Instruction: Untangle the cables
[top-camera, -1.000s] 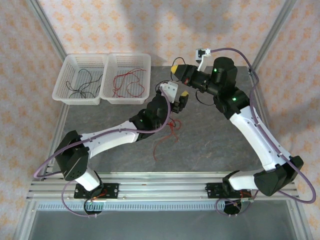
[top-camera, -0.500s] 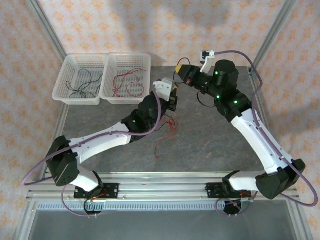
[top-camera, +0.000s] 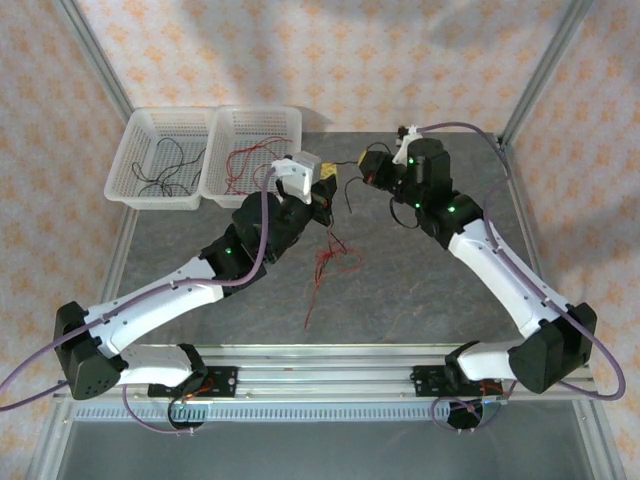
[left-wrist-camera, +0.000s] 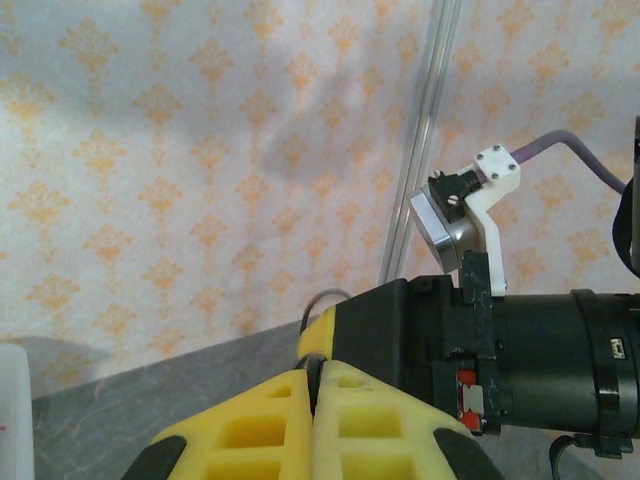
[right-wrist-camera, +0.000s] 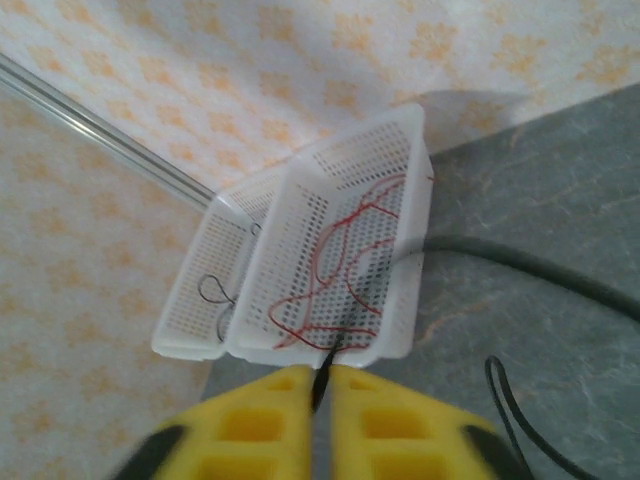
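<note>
So both claws are pinching the same black wire, which runs across between them. The left claw is fully shut on it, and the right claw has its tips nearly touching around it. The red wires sit tangled on the table near the left claw.

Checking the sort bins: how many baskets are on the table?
2. Left basket, at the table's far-left corner, holds black wires; right basket, beside it, holds red wires.
</note>
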